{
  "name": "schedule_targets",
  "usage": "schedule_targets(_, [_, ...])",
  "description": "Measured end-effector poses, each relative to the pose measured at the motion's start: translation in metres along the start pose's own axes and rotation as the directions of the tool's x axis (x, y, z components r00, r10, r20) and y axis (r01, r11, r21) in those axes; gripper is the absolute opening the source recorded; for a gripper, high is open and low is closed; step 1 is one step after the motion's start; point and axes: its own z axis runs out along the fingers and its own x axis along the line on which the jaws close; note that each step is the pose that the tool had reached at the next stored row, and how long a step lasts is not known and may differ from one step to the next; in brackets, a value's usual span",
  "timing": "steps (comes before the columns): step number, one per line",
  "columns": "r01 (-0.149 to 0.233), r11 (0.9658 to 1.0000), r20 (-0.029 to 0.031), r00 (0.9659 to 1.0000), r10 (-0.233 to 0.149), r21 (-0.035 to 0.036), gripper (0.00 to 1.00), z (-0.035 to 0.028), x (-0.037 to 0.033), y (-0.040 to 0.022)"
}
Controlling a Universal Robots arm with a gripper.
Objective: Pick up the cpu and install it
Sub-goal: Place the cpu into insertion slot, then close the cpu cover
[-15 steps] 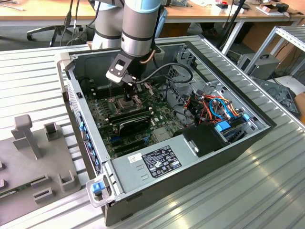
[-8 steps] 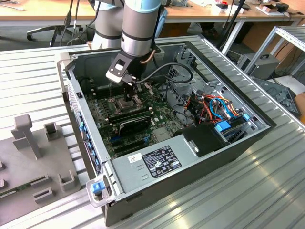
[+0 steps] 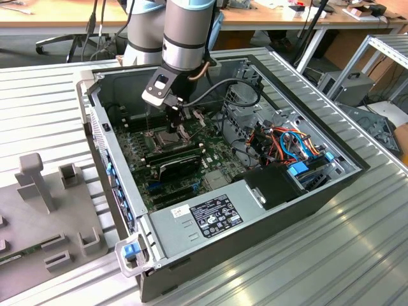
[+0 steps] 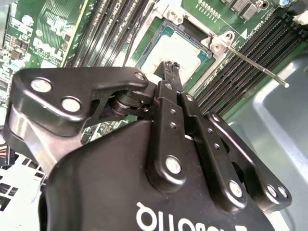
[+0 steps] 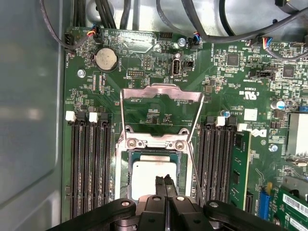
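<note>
Black gripper [image 5: 166,180] links are lying nearest the lens in both wrist views, their two fingers [image 5: 161,186] pinching together with nothing between them, tips hovering at or on the cpu [image 5: 144,178] (whether they are touching cannot be judged). Cpu is sitting flat inside the uncovered socket [image 5: 144,143], with load plate [image 5: 161,91] standing raised and lever [image 4: 255,66] swung free; memory slots [image 5: 89,168] are flanking the socket on both sides. Judged as an object to handle, the cpu is looking light, thin, stiff and smooth-faced, with likely delicate contacts beneath, so it is inviting a hold across two opposite edges rather than on its face, and is asking for level, gentle seating without sliding or tilting.
</note>
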Motion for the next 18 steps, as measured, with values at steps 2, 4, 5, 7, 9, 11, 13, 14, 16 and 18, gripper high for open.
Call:
schedule_targets(2, [0.0, 1.0, 0.0001, 1.0, 0.0, -0.0016, 0.11, -0.0041, -0.0002, -0.0001])
schedule_targets(4, [0.0, 1.0, 0.0003, 1.0, 0.0, -0.0098, 0.11, -0.0051, -0.0002, -0.0017])
schedule_targets(5, [-0.001, 0.9999, 0.0007, 1.0, 0.001, -0.0138, 0.11, -0.0051, -0.0001, -0.0032])
schedule_targets(7, [-0.001, 0.9998, 0.001, 1.0, 0.001, -0.0205, 0.11, -0.005, 0.0001, -0.0073])
schedule_targets(9, [-0.001, 0.9998, 0.001, 1.0, 0.001, -0.0208, 0.11, -0.005, 0.0002, -0.0078])
schedule_targets(11, [-0.001, 0.9998, 0.0012, 1.0, 0.001, -0.0207, 0.11, -0.0059, 0.0, -0.0079])
schedule_targets(13, [-0.001, 0.9998, 0.0007, 1.0, 0.001, -0.021, 0.11, -0.0068, 0.0001, -0.0078])
schedule_targets(14, [-0.001, 0.9998, 0.001, 1.0, 0.001, -0.0208, 0.11, -0.0074, 0.0, -0.0079])
schedule_targets(16, [-0.001, 0.9998, 0.001, 1.0, 0.001, -0.0208, 0.11, -0.008, 0.0, -0.0079])
schedule_targets(18, [-0.001, 0.9998, 0.0013, 1.0, 0.001, -0.0206, 0.11, -0.0084, -0.0001, -0.0079])
